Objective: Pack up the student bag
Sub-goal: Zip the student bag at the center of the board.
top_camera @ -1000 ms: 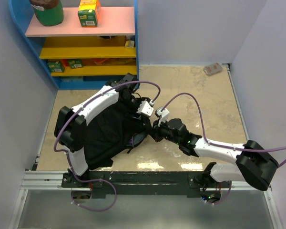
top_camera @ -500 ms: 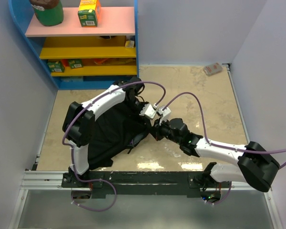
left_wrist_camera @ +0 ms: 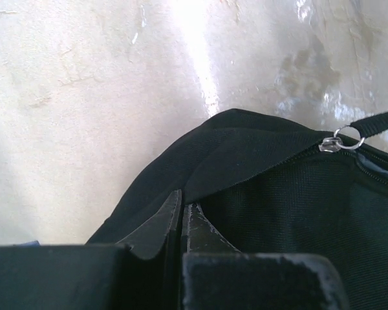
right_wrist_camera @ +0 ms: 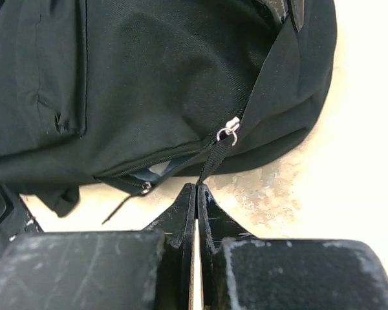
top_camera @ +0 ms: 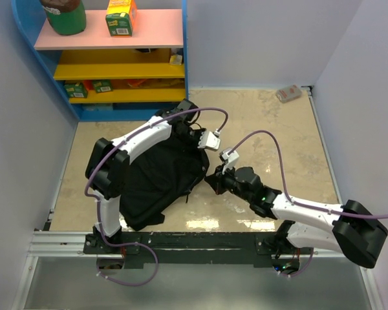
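The student bag (top_camera: 158,177) lies flat on the desk (top_camera: 278,129), left of the middle, with its rounded top end pointing far and right. Its zip is partly open, and my right wrist view shows something pale in the gap.

My left claw (top_camera: 196,141) is clenched at the bag's top edge. A fold of the black fabric runs straight into the tips, so it looks pinched there. That arm rises from its base, bends at the elbow over the bag's left side, and slants across the bag with the wrist tipped down.

My right claw (top_camera: 213,181) is clenched on the black zip pull strap (right_wrist_camera: 213,158), which runs straight from the zip slider (right_wrist_camera: 228,131) to my tips. That arm lies low, bent, going right from its base to the elbow, then back left to the bag's right edge.

A blue shelf (top_camera: 136,70) stands beyond the bag at the far left.
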`<state>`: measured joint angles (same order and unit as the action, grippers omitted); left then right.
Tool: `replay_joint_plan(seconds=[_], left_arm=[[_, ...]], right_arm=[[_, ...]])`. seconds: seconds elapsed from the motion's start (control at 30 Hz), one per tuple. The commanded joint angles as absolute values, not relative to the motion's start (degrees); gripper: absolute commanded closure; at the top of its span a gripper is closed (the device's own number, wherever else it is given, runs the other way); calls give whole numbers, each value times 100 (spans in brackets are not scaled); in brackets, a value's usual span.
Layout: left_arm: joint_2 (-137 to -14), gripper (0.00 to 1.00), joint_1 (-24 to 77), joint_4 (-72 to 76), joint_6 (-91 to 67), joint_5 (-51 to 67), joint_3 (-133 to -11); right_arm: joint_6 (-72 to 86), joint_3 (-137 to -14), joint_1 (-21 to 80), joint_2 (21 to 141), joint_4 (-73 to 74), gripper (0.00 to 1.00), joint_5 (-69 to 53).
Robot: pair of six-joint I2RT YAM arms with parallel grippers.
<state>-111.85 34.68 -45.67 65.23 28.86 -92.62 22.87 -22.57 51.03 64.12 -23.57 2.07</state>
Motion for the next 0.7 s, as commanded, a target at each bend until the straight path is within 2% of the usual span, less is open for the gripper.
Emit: replay_joint_plan(seconds=[0.0, 0.23, 0.37, 0.43, 0.47, 0.5, 0.53, 0.57, 0.6, 0.67], left_arm=[[-11346, 100, 3375, -3103, 5977, 2136, -9606], [-11277, 100, 3384, -2611, 5353, 2022, -9545], [-11127, 99, 3392, -2574, 4931, 2144, -9510], [-11022, 75, 3401, -2645, 4782, 2188, -9457], [-10847, 63, 3401, -2672, 4599, 2241, -9405], [-10733, 32, 3410, -2654, 4518, 2267, -9248], [-10601, 16, 3410, -2628, 4448, 2294, -9124], [-10312, 0, 3401, -2619, 4352, 2398, -9010], [-10162, 0, 3410, -2619, 4298, 2452, -8774], [-9706, 0, 3401, -2671, 4132, 2557, -8544]], right_arm=[[2732, -2074, 5597, 6345, -2460, 100, -70], [3085, -2126, 6143, 7136, -3146, 100, -115], [3103, -2215, 6179, 6979, -2788, 98, 157], [3077, -2381, 6179, 6629, -2271, 87, 587], [3033, -2451, 6170, 6496, -2094, 77, 772], [2919, -2565, 6153, 6399, -1953, 75, 939], [2874, -2619, 6126, 6242, -1742, 73, 1010], [2857, -2671, 6013, 6179, -1653, 64, 1046], [2874, -2776, 5942, 6144, -1557, 58, 1185], [2892, -2935, 5749, 6091, -1127, 33, 1309]])
